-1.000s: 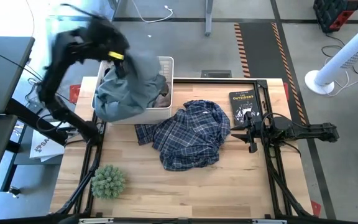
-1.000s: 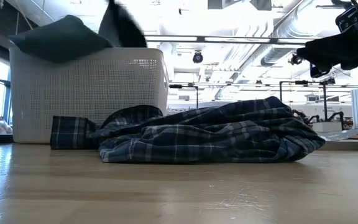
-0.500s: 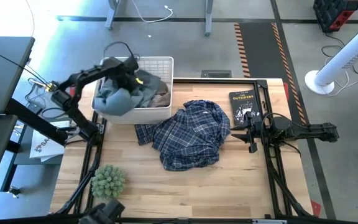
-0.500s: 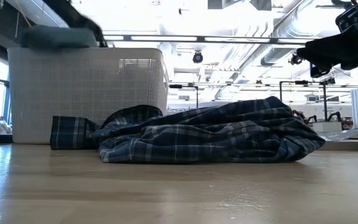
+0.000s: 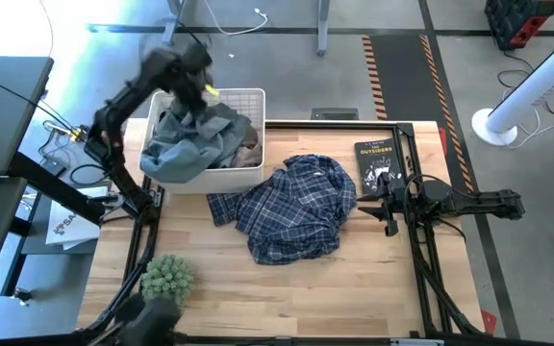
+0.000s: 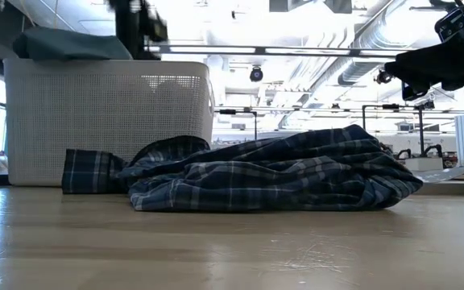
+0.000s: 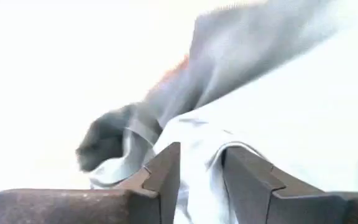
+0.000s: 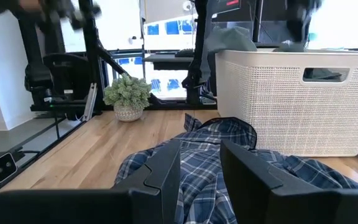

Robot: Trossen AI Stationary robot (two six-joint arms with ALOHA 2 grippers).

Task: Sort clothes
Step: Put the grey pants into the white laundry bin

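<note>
Grey-green soft T-shirt (image 5: 192,144) lies heaped in the white perforated plastic basket (image 5: 250,176), spilling over its rim; the left gripper (image 5: 196,79) hangs above it, fingers parted with a gap and pinching nothing. Blue plaid shirt (image 5: 291,207) lies crumpled on the wooden table (image 5: 354,288) beside the basket. Right gripper (image 5: 373,200) waits beside the plaid shirt, fingers slightly apart, empty.

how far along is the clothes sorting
Done: the grey-green T-shirt lies draped over the white basket, on top of other garments. In hand: nothing visibly; the left gripper is above the basket with its fingers apart. Left: the blue plaid shirt lies on the table; the right gripper waits beside it.
</note>
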